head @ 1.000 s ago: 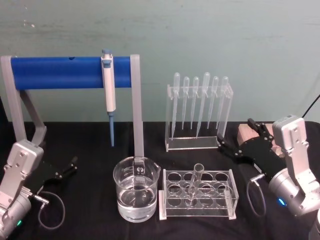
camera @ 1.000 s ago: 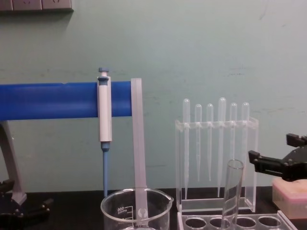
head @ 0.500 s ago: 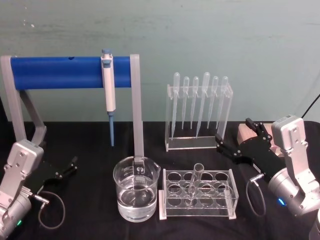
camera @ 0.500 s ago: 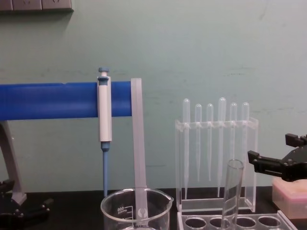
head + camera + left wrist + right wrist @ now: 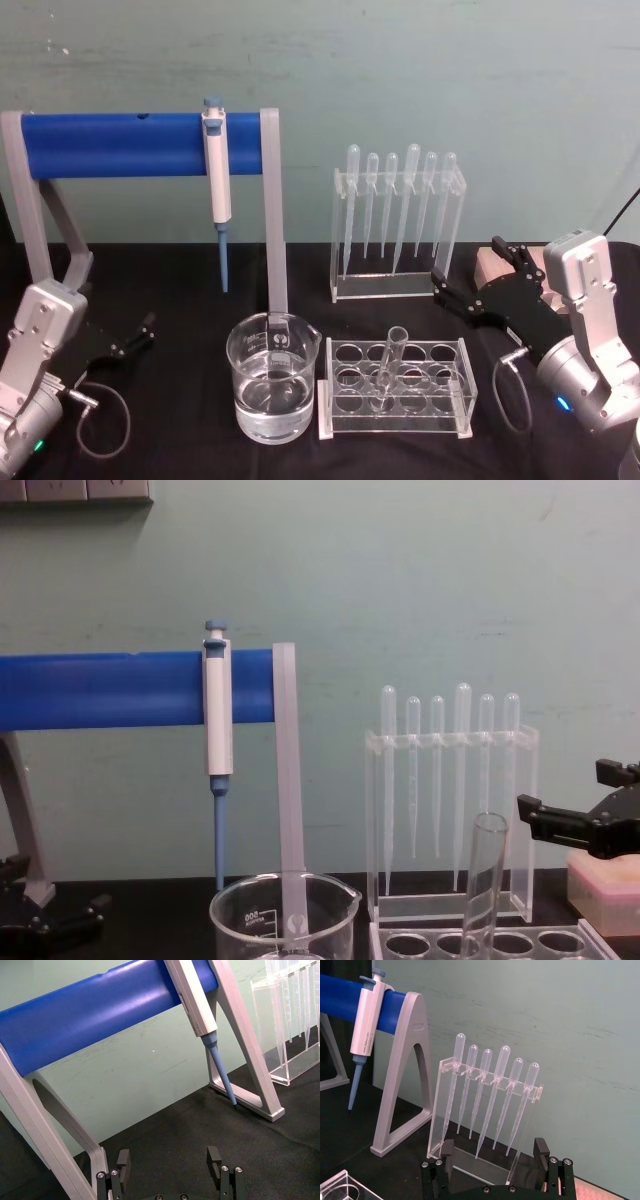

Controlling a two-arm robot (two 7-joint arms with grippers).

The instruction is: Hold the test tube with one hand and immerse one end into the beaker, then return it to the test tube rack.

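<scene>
Your right gripper (image 5: 472, 285) has stayed in place in the head frame, beside the pipette stand (image 5: 398, 222), and its fingers are apart. You see it also at the right edge of the chest frame.

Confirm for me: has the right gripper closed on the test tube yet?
No: the right gripper is open and off to the side, while the test tube leans untouched in the clear rack.
</scene>
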